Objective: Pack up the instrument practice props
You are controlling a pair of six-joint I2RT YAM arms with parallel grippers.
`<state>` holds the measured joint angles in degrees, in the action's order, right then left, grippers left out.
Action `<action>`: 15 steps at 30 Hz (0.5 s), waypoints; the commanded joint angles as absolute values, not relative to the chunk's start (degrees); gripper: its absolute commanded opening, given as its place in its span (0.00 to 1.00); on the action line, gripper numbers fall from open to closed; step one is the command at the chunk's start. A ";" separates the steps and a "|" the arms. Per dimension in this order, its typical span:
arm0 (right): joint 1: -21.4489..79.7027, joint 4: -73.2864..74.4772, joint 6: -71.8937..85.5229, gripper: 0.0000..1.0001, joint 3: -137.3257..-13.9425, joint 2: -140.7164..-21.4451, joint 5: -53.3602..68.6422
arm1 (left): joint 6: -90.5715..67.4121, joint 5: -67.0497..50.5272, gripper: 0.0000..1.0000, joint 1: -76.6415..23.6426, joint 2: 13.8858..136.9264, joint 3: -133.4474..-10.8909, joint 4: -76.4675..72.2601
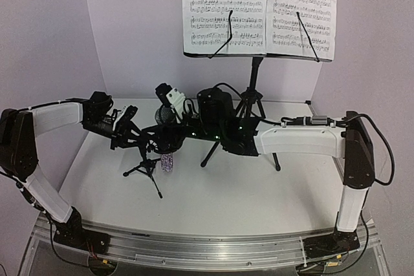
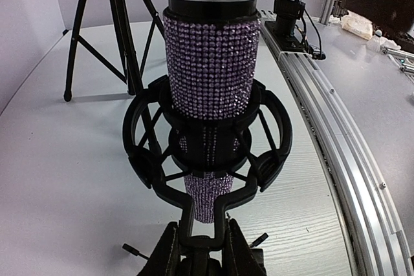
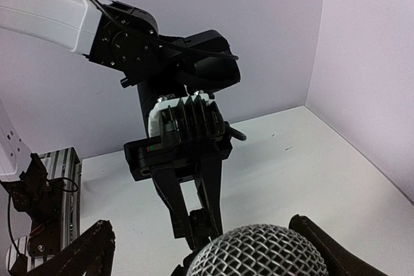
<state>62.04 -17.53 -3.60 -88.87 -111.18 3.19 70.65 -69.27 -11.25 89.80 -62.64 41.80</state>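
Observation:
The glittery purple microphone [image 2: 208,63] with its silver mesh head [image 3: 259,253] sits upright in the black clip [image 2: 207,153] of the small tripod mic stand [image 1: 145,169]. My left gripper [image 2: 206,250] is shut on the stem of that clip, just below the microphone; it also shows in the right wrist view [image 3: 197,221]. My right gripper [image 3: 210,250] is open and straddles the mesh head, with a gap on its left side. The tall black music stand [image 1: 255,82] stands at the back and holds the white sheet-music pages [image 1: 259,8].
The music stand's tripod legs [image 1: 242,130] spread on the white table [image 1: 259,192] just behind and to the right of the microphone. Purple walls close in the left, back and right. An aluminium rail [image 1: 194,244] runs along the near edge.

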 commanded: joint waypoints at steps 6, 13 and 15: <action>61.98 -23.15 -0.13 0.84 -82.11 -106.01 0.00 | 69.86 -73.07 0.00 -10.52 89.04 -61.89 42.98; 61.47 -25.27 2.12 0.66 -82.36 -108.59 2.20 | 69.94 -73.08 0.00 -10.51 88.97 -62.12 43.21; 61.44 -26.74 2.19 0.54 -81.99 -109.02 1.72 | 70.24 -72.96 0.00 -10.50 88.87 -62.19 43.39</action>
<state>61.61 -22.16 1.20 -81.08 -108.29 1.39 70.70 -69.49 -10.87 89.80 -62.13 41.52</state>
